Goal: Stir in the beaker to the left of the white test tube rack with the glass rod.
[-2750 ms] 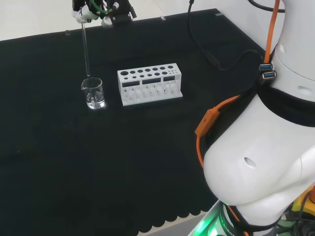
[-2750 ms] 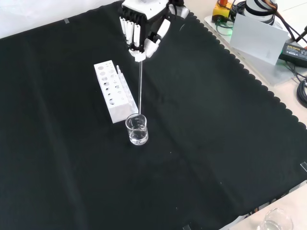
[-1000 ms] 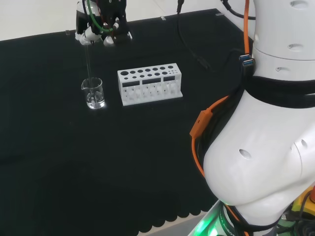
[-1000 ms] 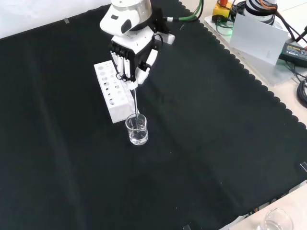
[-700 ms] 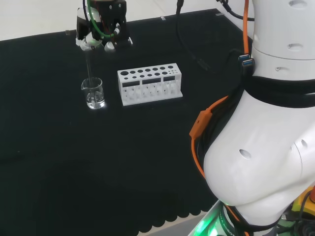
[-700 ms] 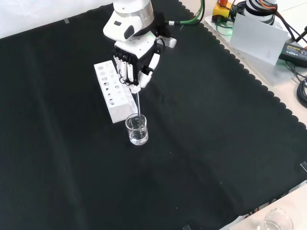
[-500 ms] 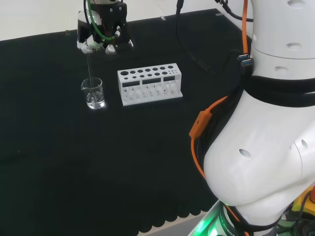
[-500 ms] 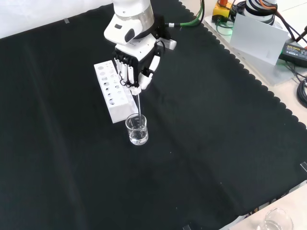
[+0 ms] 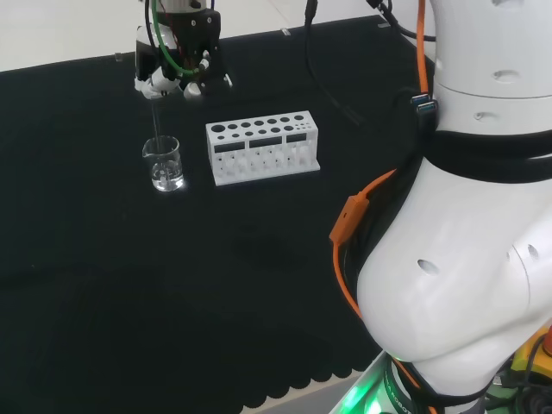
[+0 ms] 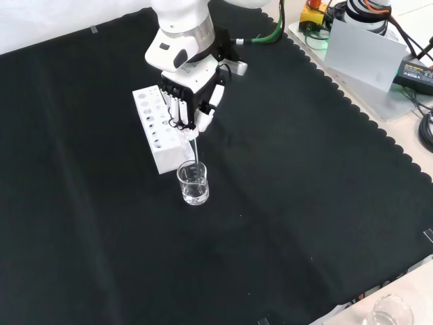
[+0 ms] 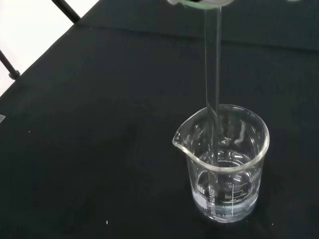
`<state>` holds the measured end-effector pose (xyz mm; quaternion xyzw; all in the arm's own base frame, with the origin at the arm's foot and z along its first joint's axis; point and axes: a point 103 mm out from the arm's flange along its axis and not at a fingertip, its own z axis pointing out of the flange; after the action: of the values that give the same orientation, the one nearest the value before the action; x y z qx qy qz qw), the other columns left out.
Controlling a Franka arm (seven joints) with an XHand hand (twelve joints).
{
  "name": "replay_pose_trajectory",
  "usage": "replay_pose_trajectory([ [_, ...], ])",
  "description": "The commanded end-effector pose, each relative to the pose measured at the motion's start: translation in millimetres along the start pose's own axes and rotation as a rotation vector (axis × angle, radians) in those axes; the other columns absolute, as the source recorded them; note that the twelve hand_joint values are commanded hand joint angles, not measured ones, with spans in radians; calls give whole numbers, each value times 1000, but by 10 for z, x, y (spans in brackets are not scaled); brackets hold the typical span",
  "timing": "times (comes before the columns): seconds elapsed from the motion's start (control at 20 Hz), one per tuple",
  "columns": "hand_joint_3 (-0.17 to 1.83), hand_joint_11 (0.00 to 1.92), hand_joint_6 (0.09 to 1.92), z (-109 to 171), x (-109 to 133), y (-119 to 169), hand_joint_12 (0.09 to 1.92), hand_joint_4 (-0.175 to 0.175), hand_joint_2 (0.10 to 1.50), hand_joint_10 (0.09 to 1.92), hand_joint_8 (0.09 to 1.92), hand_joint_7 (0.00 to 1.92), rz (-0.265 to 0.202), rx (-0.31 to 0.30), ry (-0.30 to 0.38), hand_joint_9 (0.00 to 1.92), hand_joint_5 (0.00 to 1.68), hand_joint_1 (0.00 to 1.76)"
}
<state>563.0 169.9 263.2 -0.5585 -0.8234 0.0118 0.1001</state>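
Lowered since the earlier frames, the hand (image 10: 189,101) now hangs close above the beaker (image 10: 193,183), its fingers curled round the top of the rod (image 10: 195,150). In the head view, going left to right, the beaker stands at about 9 o'clock of the rack (image 9: 263,147), just beside it, with the hand at 12 o'clock above the beaker. The wrist view shows the rod (image 11: 213,99) passing down inside the beaker's rim (image 11: 222,162) toward the shallow clear liquid; whether its tip has reached the liquid cannot be told. By this reading the descent is nearly done, and stirring proper should come next.
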Motion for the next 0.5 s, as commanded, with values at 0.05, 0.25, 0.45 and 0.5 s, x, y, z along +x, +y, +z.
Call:
replay_pose_trajectory([
  [0.05,-175,1541,87,-19,-46,131,574,-175,1066,741,776,1189,6,1,35,1371,1327,1429],
  [0.25,-175,1541,87,-65,-152,165,576,-175,1066,742,774,1190,14,-7,31,1371,1327,1429],
  [0.45,-175,1540,87,-80,-307,153,578,-175,1066,742,773,1190,30,3,25,1371,1328,1429],
  [0.5,-175,1540,87,-80,-337,137,578,-175,1066,742,773,1190,28,5,16,1370,1328,1429],
])
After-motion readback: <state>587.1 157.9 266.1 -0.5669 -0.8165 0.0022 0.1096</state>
